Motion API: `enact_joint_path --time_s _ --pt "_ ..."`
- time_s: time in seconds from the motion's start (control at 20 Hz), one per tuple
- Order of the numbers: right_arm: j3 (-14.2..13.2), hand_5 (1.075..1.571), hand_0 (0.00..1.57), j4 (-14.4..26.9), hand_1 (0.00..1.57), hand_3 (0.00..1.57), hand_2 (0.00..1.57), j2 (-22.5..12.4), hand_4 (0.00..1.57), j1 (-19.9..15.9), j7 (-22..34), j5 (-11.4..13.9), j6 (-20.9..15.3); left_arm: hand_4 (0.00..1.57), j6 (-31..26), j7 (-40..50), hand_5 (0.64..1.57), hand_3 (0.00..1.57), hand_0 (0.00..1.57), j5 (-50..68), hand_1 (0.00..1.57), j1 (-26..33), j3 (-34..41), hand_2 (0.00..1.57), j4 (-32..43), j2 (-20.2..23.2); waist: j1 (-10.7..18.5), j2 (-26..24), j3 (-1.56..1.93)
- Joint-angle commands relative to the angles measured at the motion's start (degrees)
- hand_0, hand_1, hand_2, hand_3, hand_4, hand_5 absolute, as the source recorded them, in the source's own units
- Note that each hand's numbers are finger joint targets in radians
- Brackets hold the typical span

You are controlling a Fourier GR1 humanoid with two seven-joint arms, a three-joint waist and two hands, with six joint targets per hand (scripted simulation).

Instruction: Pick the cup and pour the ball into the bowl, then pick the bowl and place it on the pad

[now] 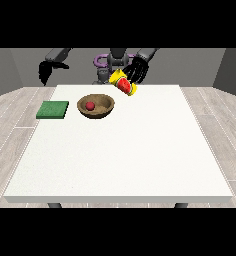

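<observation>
One big white table (140,150) holds a green pad (53,110) and, just beside it, a brown bowl (96,106). Up in the air, the hand at the view's right (138,70) curls round a tipped yellow cup (123,83). The other hand (45,70) hangs down; I cannot tell its fingers. A little red ball (90,105) sits inside the bowl.

White table (140,150), green pad (53,110) beside brown bowl (96,106)
</observation>
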Motion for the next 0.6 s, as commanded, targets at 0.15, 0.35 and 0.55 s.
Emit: enact_joint_path --time_s 0.15,0.35,0.55 --pt "2.4 1.57 0.0 -2.5 0.0 0.0 0.0 5.5 0.29 -5.7 0.6 2.1 -7.2 0.0 0.8 -13.2 1.556 0.0 0.0 33.6 0.0 8.9 7.2 0.0 -12.7 -1.5 0.7 6.5 0.1" --pt "3.5 1.571 0.0 -2.0 0.0 0.0 0.0 11.3 0.21 -6.6 -0.7 4.9 -15.4 0.0 -5.6 -23.8 1.565 0.0 0.0 45.6 0.0 15.1 4.4 0.0 -18.4 -1.5 5.5 8.0 0.77" --pt "2.1 1.57 0.0 1.2 0.0 0.0 0.0 12.3 0.32 -5.6 -4.7 5.2 -17.9 0.0 -15.4 -29.4 1.564 0.0 0.0 48.4 0.0 18.2 6.5 0.0 -20.2 0.5 9.5 9.1 1.11"
